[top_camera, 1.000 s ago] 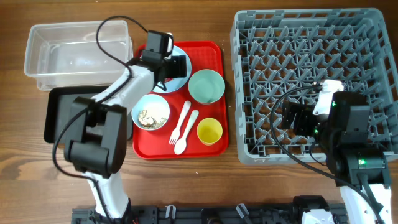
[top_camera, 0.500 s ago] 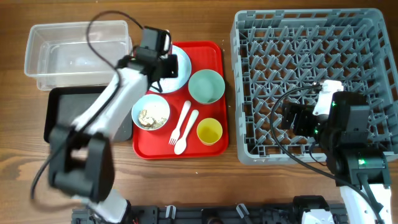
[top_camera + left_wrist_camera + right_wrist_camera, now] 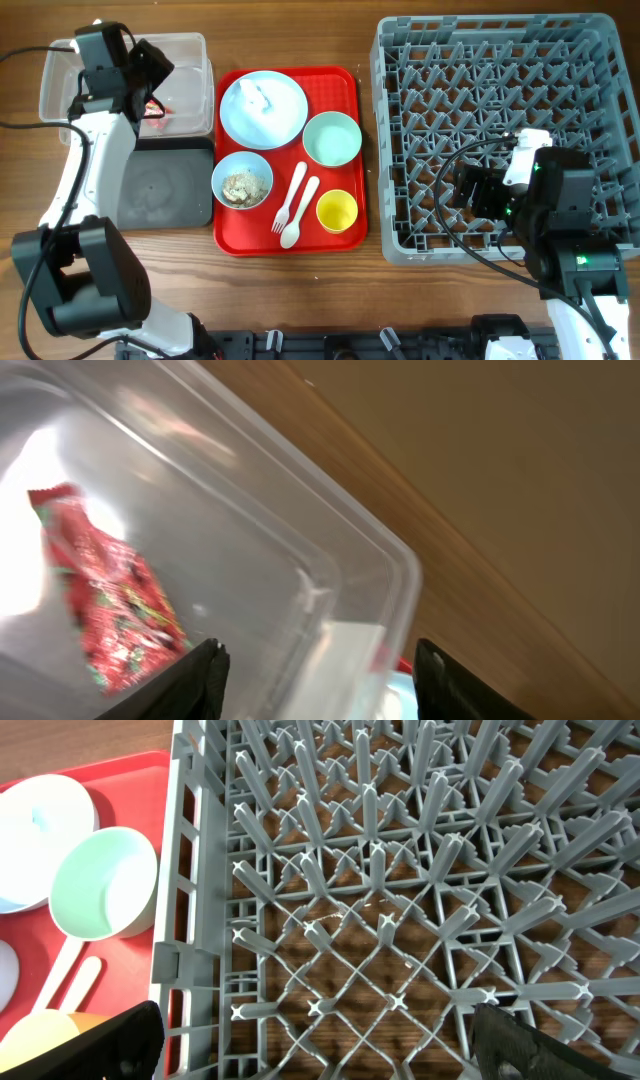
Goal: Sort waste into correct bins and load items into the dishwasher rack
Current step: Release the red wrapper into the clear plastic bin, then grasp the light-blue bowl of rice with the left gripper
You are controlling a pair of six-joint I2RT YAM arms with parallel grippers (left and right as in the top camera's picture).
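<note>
The wrapper [image 3: 105, 600] lies in the clear tub [image 3: 400, 590]; left claw [image 3: 320, 660] and right claw [image 3: 320, 1050] both gape apart.

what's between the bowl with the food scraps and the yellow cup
The white fork and spoon lie side by side between the scraps bowl and the yellow cup, as the overhead view shows.

We're at a robot test bench posing as a kitchen: wooden table [image 3: 300, 290], dishwasher rack [image 3: 500, 90] under the right claw [image 3: 468, 190], clear tub [image 3: 190, 45] under the left claw [image 3: 150, 70].
</note>
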